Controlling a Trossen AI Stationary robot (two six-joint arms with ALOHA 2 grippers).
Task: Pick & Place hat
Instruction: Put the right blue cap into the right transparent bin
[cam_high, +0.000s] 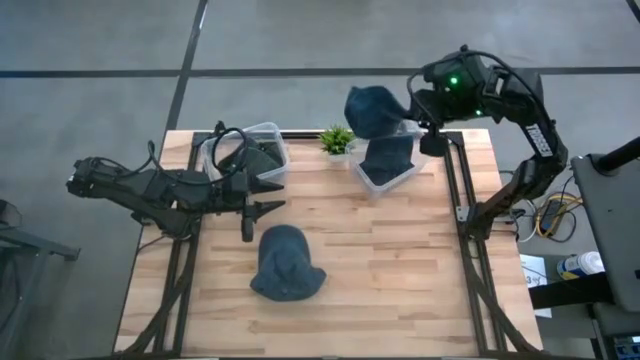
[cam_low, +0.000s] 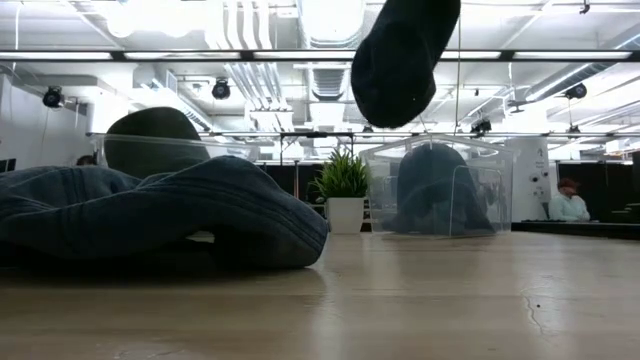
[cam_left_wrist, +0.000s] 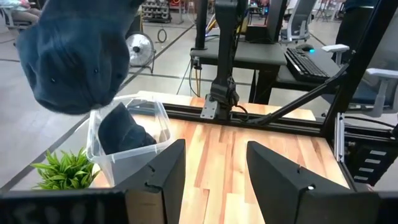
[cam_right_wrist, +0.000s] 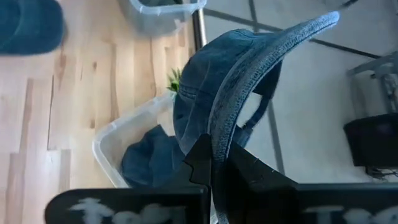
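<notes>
A blue denim hat (cam_high: 372, 108) hangs in the air over the clear bin (cam_high: 392, 168) at the table's far right, with my right gripper (cam_right_wrist: 214, 165) shut on it. That bin holds another blue hat (cam_right_wrist: 146, 160). A third denim hat (cam_high: 287, 262) lies crown up on the table's middle near side. My left gripper (cam_high: 268, 196) hovers open and level at the table's left, with nothing between its fingers (cam_left_wrist: 173, 168). My right gripper pinches the hat's brim edge (cam_right_wrist: 219, 146) between its two fingers, coming slantwise from above. The brim stands on edge in the hold and the crown (cam_right_wrist: 202, 99) bulges to one side. The hat hangs clear of the bin and the table (cam_low: 400, 60).
A second clear bin (cam_high: 252, 150) with a dark hat inside stands at the far left, close behind my left gripper. A small potted plant (cam_high: 337, 140) sits between the two bins at the far edge. Bare wood lies around the hat on the table.
</notes>
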